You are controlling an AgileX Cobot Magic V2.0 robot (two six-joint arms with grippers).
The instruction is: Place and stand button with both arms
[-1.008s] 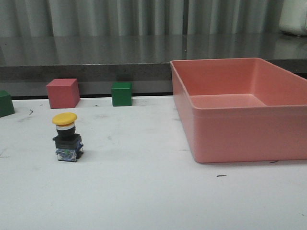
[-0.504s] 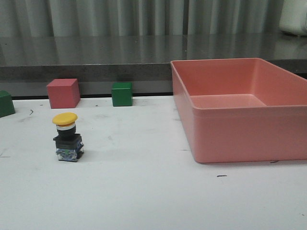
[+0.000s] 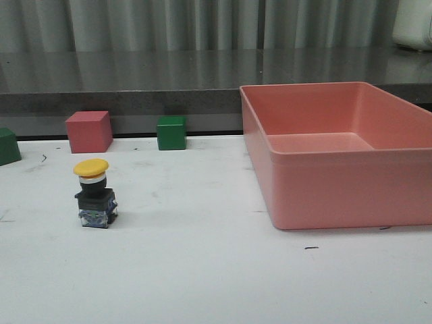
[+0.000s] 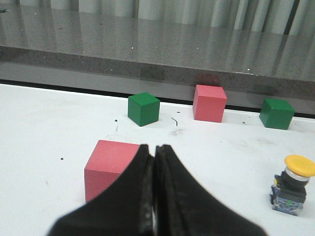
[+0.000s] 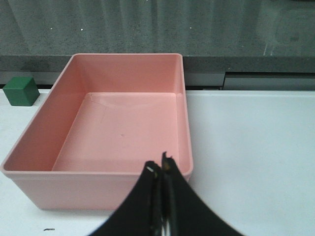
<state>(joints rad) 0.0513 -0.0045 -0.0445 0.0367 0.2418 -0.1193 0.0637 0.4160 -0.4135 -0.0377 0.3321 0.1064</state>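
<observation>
- My left gripper [image 4: 154, 162] has its fingers pressed together with nothing between them.
- A pink cube [image 4: 110, 167] sits just past my left fingertips, slightly to one side; my fingers hide its near corner.
- The button [image 3: 94, 192] stands upright on the white table [image 3: 202, 270], yellow cap on top, black base down.
- From my left hand the button is ahead and off to the right, well apart from the fingertips.
- Farther ahead of my left hand, by the table's back edge, stand a green cube [image 4: 143, 108], a second pink cube [image 4: 209, 103] and a second green cube [image 4: 276, 113], each apart from the others.
- My right gripper [image 5: 160, 174] is also closed tight, holding nothing.
- A pink bin [image 5: 29, 147] lies straight ahead of my right hand, its near wall just past the fingertips; nothing shows inside it.
- In the front view neither of my arms appears; the button stands near the left side, well apart from the bin at the right.
- Behind the table runs a dark grey counter [image 3: 135, 74].
</observation>
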